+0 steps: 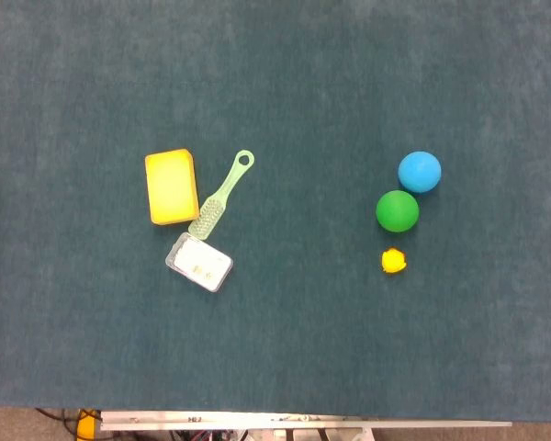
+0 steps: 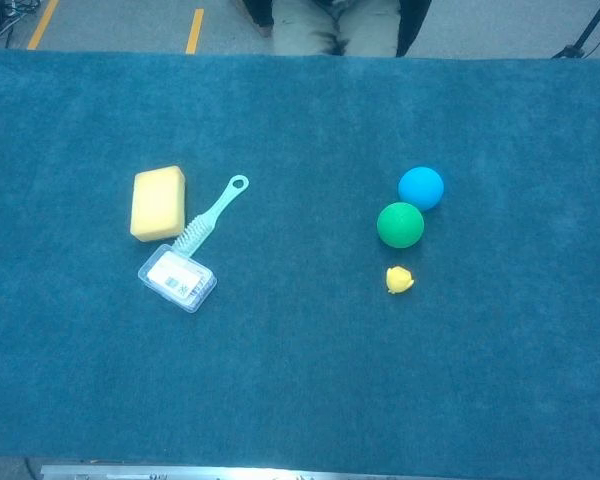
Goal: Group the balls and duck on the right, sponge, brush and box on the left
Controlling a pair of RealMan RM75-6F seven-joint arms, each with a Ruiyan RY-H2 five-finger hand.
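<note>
The yellow sponge (image 1: 171, 186) is judged soft and light, best taken across its short sides. The pale green brush (image 1: 220, 196) looks stiff and would be gripped at its thin handle; the clear box (image 1: 199, 263), probably slick, by its long edges. These three lie touching or just beside one another toward the left edge of the bench (image 1: 294, 83). The blue ball (image 1: 420, 172), green ball (image 1: 397, 210) and small yellow duck (image 1: 394, 261), likely to roll, are gathered toward the right edge. Neither hand is seen in either view.

yellow sponge (image 1: 172, 186), mint brush (image 1: 220, 195), blue ball (image 1: 420, 172), green ball (image 1: 397, 210), yellow duck (image 1: 394, 261)
</note>
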